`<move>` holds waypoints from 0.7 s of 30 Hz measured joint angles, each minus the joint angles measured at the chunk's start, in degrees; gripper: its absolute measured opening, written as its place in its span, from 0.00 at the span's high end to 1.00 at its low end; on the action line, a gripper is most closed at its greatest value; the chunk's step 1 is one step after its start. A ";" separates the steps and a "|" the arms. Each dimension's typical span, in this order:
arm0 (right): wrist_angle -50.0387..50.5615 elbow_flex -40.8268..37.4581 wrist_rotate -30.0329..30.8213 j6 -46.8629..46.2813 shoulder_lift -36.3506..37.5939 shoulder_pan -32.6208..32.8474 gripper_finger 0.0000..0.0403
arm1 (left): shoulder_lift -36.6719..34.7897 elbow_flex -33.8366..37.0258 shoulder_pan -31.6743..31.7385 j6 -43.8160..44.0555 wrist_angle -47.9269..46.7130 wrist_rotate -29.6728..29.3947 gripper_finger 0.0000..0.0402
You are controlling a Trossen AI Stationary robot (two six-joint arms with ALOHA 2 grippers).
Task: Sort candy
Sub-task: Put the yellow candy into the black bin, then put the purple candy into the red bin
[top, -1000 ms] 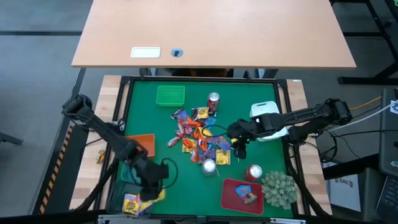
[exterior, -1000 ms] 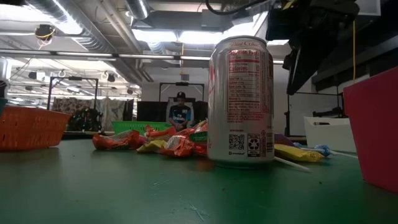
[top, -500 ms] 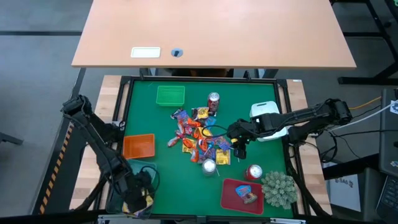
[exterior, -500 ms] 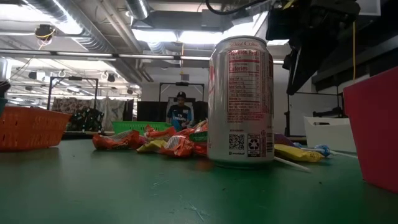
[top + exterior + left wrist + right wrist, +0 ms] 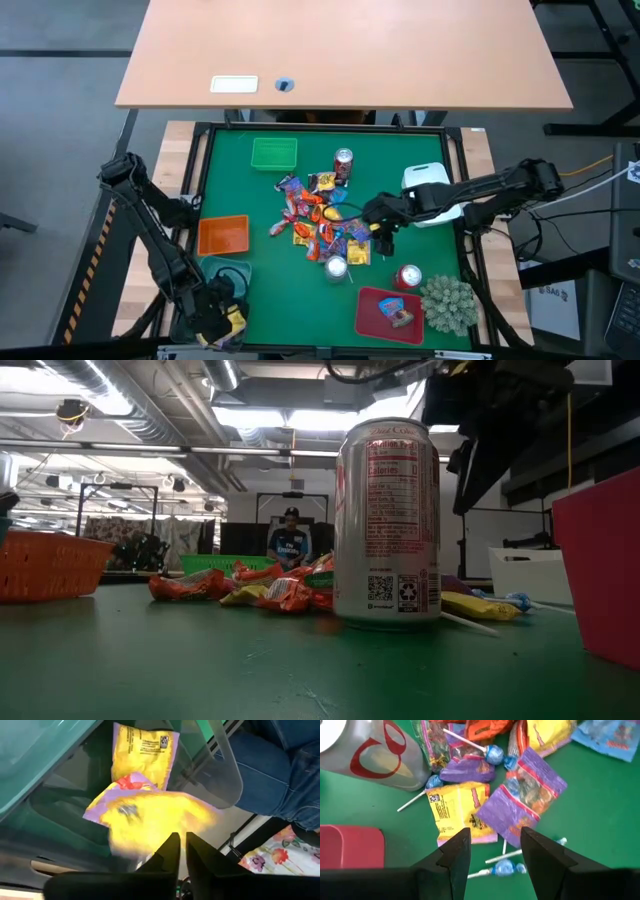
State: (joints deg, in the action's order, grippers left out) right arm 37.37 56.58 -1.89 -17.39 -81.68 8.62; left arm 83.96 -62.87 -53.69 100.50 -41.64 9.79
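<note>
The candy pile point(image 5: 320, 225) lies mid-table: yellow, orange, purple and blue wrappers plus lollipops. My right gripper point(image 5: 380, 228) hovers open over its right edge; in its wrist view the gripper point(image 5: 495, 847) stands above a yellow packet point(image 5: 460, 810) and a purple packet point(image 5: 525, 802) lying flat on the mat. My left gripper point(image 5: 215, 322) is at the near-left corner over a clear bin point(image 5: 228, 280). Its fingers point(image 5: 180, 847) are almost shut at a blurred yellow-and-purple packet point(image 5: 150, 817). Another yellow packet point(image 5: 145, 752) lies in the bin. My left gripper has the yellow-and-purple packet at its fingertips point(image 5: 170, 845), by the packet's edge point(image 5: 157, 845) nearest them. The packet is blurred where it meets the fingers, so the hold itself does not show plainly. It hangs over the clear bin, above the packet lying there.
Three drink cans stand around the pile point(image 5: 343, 162) point(image 5: 336, 267) point(image 5: 408, 277). There is a green bin point(image 5: 274, 153) far left, an orange bin point(image 5: 222, 235) left, a white bin point(image 5: 425, 180) right, a red bin point(image 5: 390, 310) near right, and a spiky plant point(image 5: 448, 303). A person's jeans point(image 5: 270, 770) are beside the table.
My left gripper has moved a little left from the clear bin's right side, carrying the yellow packet, and now stays over the clear bin. The right arm has kept still.
</note>
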 joint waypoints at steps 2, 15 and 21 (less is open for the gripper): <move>-0.67 0.00 0.00 0.79 -1.04 0.00 0.57 | 0.02 0.00 0.00 0.05 -0.02 -0.28 0.89; -2.85 0.00 13.36 1.31 -6.92 -0.02 0.57 | 0.02 0.00 0.49 -4.82 0.10 -14.02 0.68; -4.97 0.00 13.33 1.31 -10.54 -0.04 0.57 | 0.04 0.00 2.05 -9.39 0.12 -15.63 0.67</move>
State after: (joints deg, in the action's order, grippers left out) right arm 32.40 56.58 11.44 -16.08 -92.22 8.58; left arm 84.01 -62.87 -51.64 91.11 -41.52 -5.84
